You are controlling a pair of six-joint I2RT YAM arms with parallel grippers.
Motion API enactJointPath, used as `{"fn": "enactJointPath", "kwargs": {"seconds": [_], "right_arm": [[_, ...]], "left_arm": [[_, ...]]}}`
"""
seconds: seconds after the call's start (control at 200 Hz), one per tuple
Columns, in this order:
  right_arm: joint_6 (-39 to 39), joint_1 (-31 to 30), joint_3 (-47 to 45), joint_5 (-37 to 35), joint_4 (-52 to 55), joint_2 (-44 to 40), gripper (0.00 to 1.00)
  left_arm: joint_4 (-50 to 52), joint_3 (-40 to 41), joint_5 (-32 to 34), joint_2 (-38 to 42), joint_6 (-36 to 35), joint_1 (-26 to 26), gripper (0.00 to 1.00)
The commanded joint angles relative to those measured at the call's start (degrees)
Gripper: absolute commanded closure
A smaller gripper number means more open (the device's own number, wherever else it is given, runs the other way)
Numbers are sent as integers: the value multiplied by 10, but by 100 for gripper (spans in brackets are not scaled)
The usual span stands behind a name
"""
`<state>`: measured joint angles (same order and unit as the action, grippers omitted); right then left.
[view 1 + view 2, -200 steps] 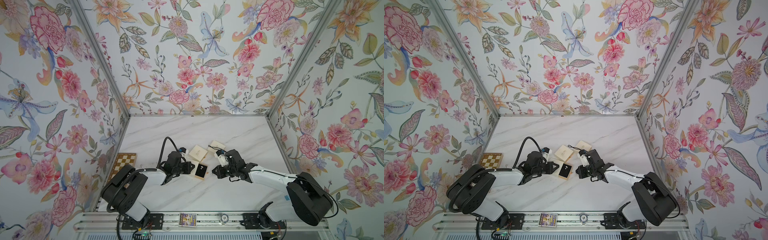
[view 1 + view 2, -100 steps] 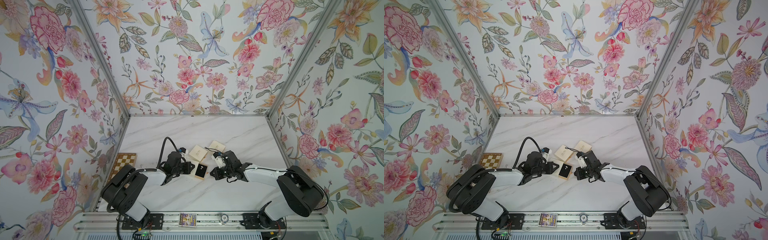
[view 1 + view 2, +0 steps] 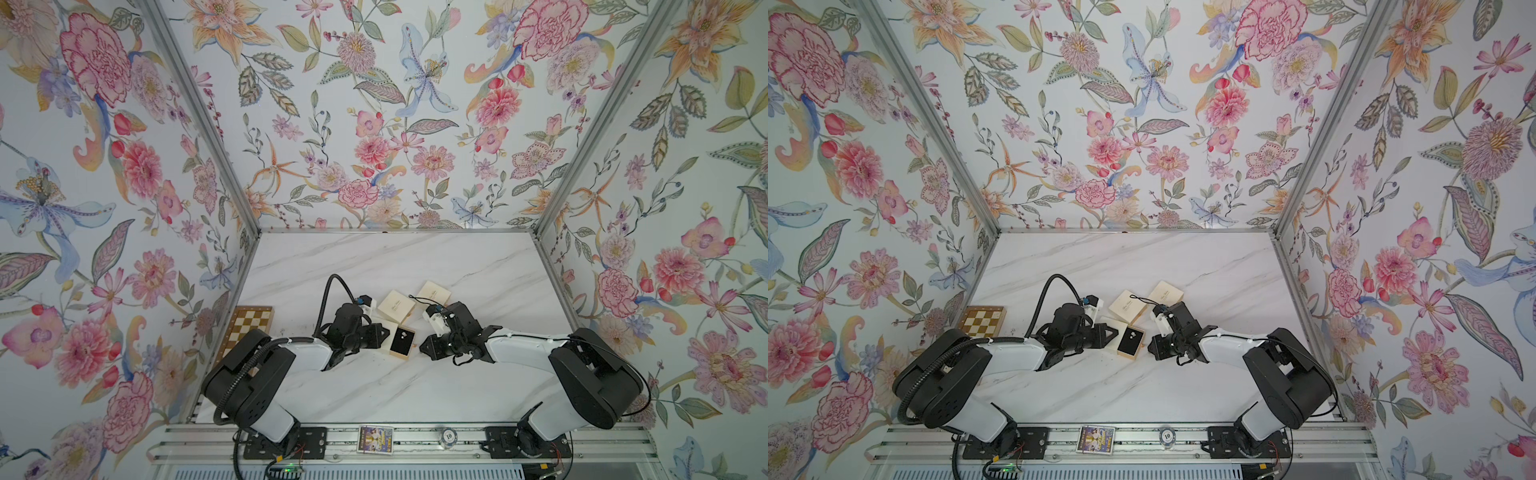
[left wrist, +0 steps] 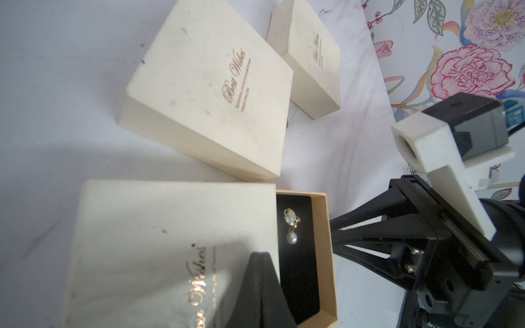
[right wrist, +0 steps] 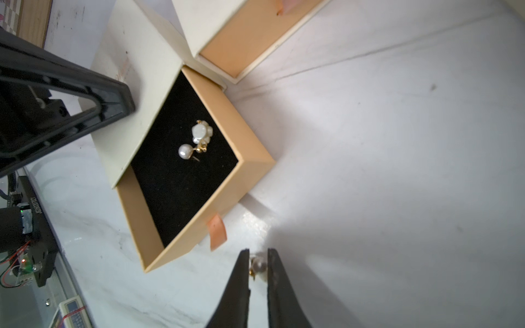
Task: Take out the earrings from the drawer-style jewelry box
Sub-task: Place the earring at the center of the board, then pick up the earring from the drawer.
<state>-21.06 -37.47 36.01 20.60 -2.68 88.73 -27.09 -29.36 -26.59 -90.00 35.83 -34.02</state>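
The drawer-style jewelry box [image 3: 402,341] lies mid-table with its tan drawer [image 5: 250,176] pulled out of the cream sleeve [image 4: 156,241]. On the drawer's black lining rest pearl-and-flower earrings [image 5: 199,139] [image 4: 291,227], seen as white specks in both top views [image 3: 1131,336]. My left gripper [image 4: 260,254] [image 3: 384,332] is shut, its tip resting on the sleeve's top. My right gripper [image 5: 258,252] [image 3: 424,347] sits low over the table just outside the drawer's front. Its jaws are slightly apart, and a pearl earring [image 5: 259,265] lies between the tips.
Two more cream boxes [image 3: 397,306] [image 3: 434,294] lie just behind the open one. A peach ribbon tab [image 5: 217,231] hangs from the drawer front. A chessboard [image 3: 249,324] lies flat by the left wall. A card [image 3: 375,438] and a chip [image 3: 449,435] sit on the front rail.
My right gripper has shifted a little towards the drawer's front and its jaws have parted slightly round the earring. The left arm has stayed put.
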Motion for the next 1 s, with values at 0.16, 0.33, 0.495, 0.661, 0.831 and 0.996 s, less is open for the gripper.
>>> {"fn": "enactJointPath", "kwargs": {"seconds": [0.16, 0.33, 0.495, 0.661, 0.831, 0.996], "right_arm": [[6, 7, 10, -8, 5, 1, 79], [18, 14, 19, -14, 32, -21, 77], [46, 5, 52, -40, 80, -43, 77], [89, -33, 110, -90, 138, -35, 76], [115, -56, 137, -119, 140, -30, 77], [135, -70, 166, -133, 159, 2, 78]], "left_arm": [[118, 28, 32, -21, 1, 4, 100], [117, 28, 32, -19, 2, 4, 100], [116, 27, 30, -20, 2, 4, 100], [113, 25, 25, -25, 3, 4, 100], [111, 26, 22, -27, 3, 4, 100], [111, 29, 23, -24, 4, 4, 100]]}}
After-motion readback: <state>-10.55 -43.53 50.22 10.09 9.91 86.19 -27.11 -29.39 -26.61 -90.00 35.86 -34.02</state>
